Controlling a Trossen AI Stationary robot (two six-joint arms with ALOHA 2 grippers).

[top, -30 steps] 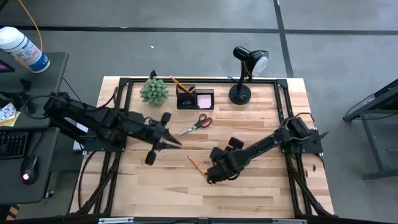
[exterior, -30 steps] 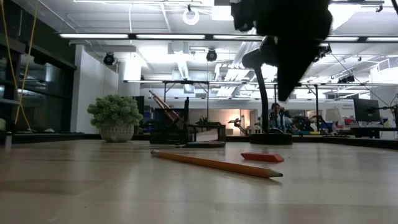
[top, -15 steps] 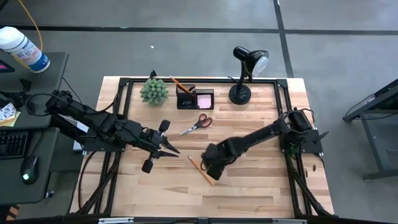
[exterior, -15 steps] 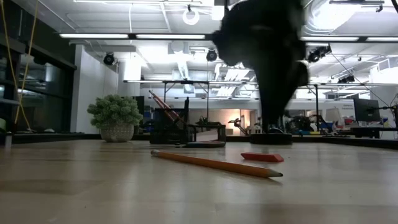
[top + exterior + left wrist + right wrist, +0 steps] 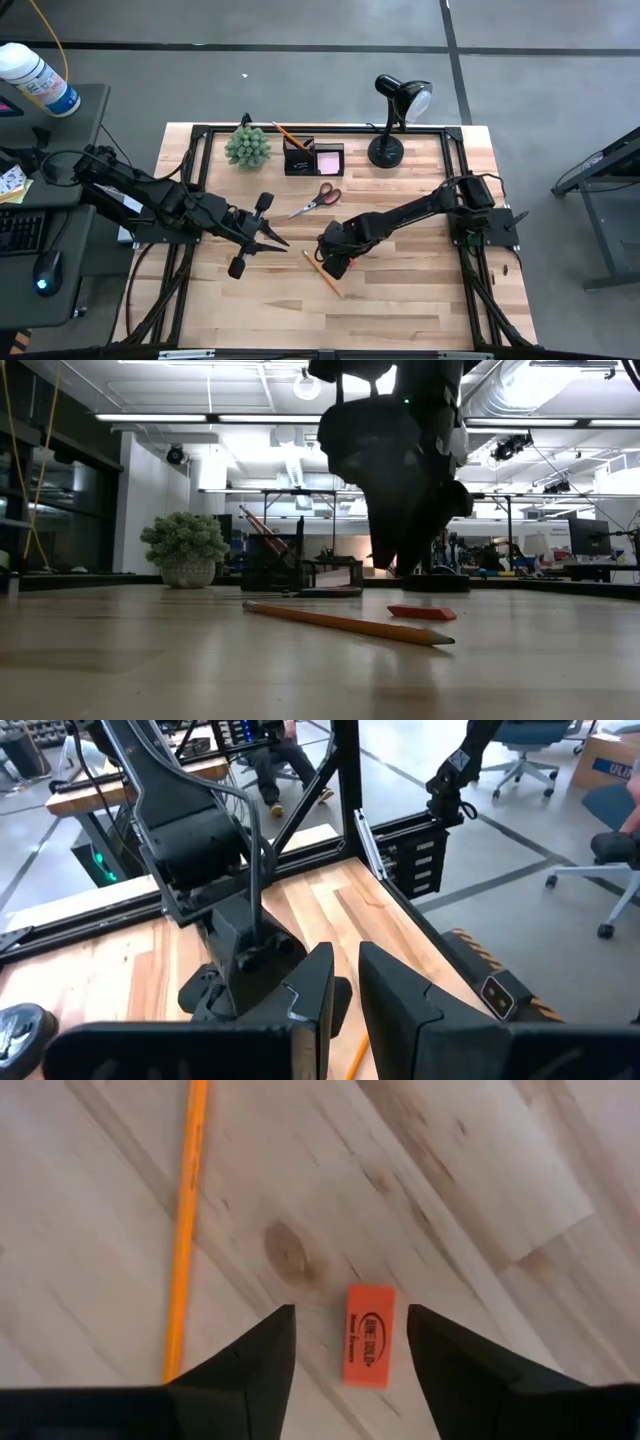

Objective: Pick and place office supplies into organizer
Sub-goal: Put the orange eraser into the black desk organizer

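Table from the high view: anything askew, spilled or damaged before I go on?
Nothing damaged or spilled. The scissors, pencil and eraser lie loose on the table, outside the organizer. The open right gripper hangs over the eraser.

Grey floor, bright ceiling strip lights

Eraser beside pencil

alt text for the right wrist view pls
The right gripper hangs open over the wooden table, its two dark fingers straddling a small red eraser lying flat. An orange pencil lies on the wood beside it, outside the fingers.
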